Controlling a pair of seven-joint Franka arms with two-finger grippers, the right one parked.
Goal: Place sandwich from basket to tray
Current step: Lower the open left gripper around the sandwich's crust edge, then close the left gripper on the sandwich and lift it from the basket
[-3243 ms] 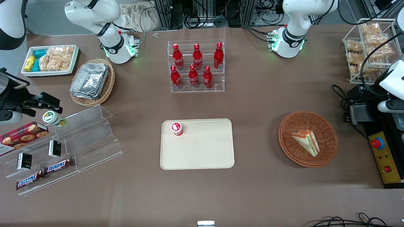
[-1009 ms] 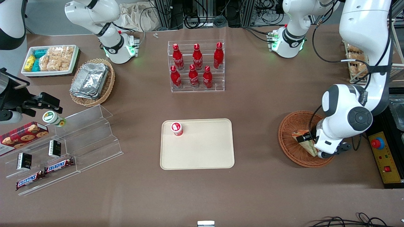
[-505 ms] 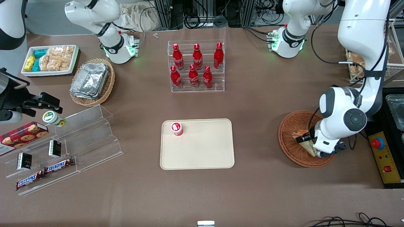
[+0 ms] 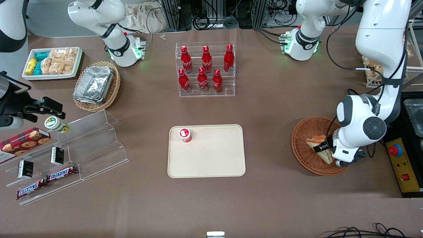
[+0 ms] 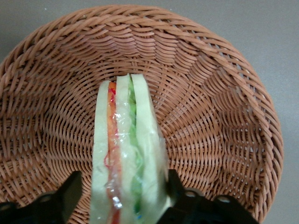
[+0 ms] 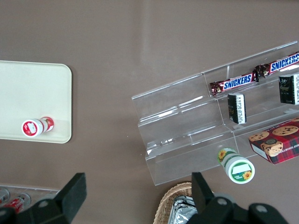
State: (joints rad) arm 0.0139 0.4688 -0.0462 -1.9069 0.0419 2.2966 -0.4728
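Note:
The sandwich (image 4: 314, 142), a pale bread wedge with orange and green filling, stands on edge in the reddish-brown wicker basket (image 4: 305, 132) toward the working arm's end of the table. My gripper (image 4: 325, 150) is down inside the basket, open, with the sandwich (image 5: 128, 154) between its jaws. One black finger (image 5: 172, 184) touches the bread; the other finger (image 5: 72, 189) stands a small gap off. The basket's weave (image 5: 210, 93) fills the left wrist view around the gripper (image 5: 124, 183). The cream tray (image 4: 211, 158) lies flat at mid-table, apart from the basket.
A small red-capped bottle (image 4: 185, 135) stands on the tray's corner. A rack of red cola bottles (image 4: 206, 71) is farther from the front camera. A yellow control box with a red button (image 4: 401, 163) sits beside the basket. A clear stepped shelf (image 4: 82, 148) lies toward the parked arm's end.
The working arm, absent 3.2 s ago, has come down over the basket. Over the last second the gripper shifted slightly round the sandwich, which has stayed in place.

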